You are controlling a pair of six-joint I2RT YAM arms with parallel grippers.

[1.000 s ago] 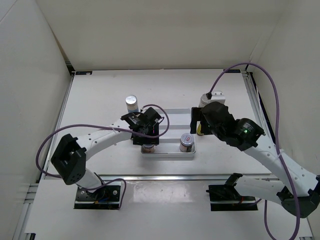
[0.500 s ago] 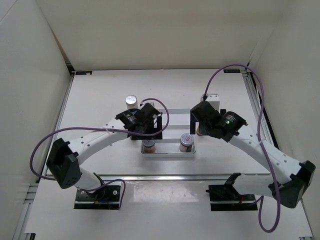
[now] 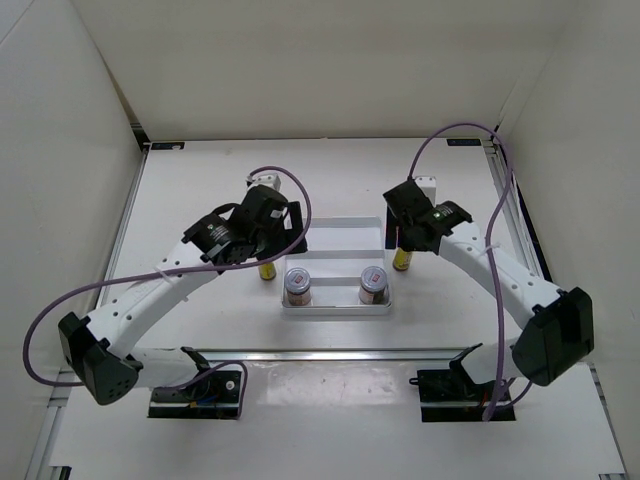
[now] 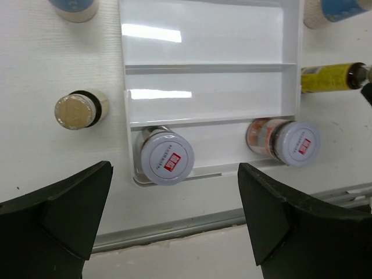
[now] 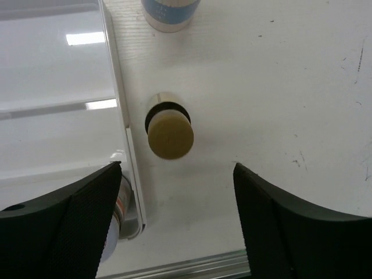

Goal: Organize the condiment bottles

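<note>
On the left, the left gripper [image 4: 173,174] hangs with its jaws spread wide and nothing between them, above the near left corner of the white rectangular three-compartment plastic tray [image 4: 206,68]. Off to its left a tiny yellow bottle with a dark collar [image 4: 78,110] stands upright, near the tray's left wall but apart from it. A white jar with a blue label [image 4: 72,7] sits beyond. This yellow bottle looks like the next pick, so the arm should slide left until the bottle's top is centred between the fingers. It should then drop straight and close low on the body, since so small a bottle probably tips easily. The near compartment holds two short red-labelled jars with silver lids [image 4: 164,158], one at each end; the middle and far compartments are bare. On the right, the right gripper [image 5: 177,168], slightly less open and empty, has the second yellow bottle [image 5: 168,131] roughly centred ahead of it, just beside the tray's right wall. Its inner finger must enter that narrow gap without nudging the tray, so turning the wrist to close along the wall seems safer. A second blue-labelled white jar [image 5: 170,11] waits beyond.
</note>
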